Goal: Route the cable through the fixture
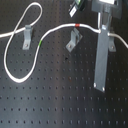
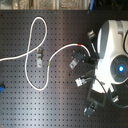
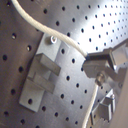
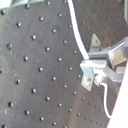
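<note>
The white cable (image 1: 15, 30) loops over the black perforated board, with a green band (image 1: 39, 44) and a red band (image 1: 77, 25). In the second exterior view the cable (image 2: 31, 37) shows the same loop. Three grey fixtures stand on the board, a left one (image 1: 27, 34), a middle one and a right one (image 1: 74, 39). My gripper (image 1: 105, 30) is shut on the cable just past the red band, to the right of the middle fixture. In the first wrist view the cable (image 3: 70, 44) runs past the fixture's (image 3: 42, 75) upper edge into the gripper (image 3: 100, 70). The second wrist view shows the gripper (image 4: 92, 75) pinching the cable (image 4: 77, 35).
The cable's far end trails off the first exterior view's right (image 1: 122, 41). Its other end leaves at the left edge (image 1: 2, 35). A small blue object (image 2: 1, 89) sits at the second exterior view's left edge. The white robot body (image 2: 112, 55) covers the second exterior view's right.
</note>
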Available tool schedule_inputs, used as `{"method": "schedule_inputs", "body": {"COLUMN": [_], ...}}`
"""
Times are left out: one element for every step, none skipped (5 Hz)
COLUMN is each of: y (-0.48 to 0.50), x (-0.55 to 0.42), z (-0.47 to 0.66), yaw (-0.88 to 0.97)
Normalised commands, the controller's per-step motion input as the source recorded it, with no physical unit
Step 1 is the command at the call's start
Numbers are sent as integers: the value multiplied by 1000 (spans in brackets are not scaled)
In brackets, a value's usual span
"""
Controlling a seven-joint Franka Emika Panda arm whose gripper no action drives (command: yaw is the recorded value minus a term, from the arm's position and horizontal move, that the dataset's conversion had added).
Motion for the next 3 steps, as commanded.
{"method": "schedule_inputs", "body": {"y": [-277, -266, -297], "x": [68, 98, 179], "z": [-497, -358, -240], "yaw": [0, -77, -283]}}
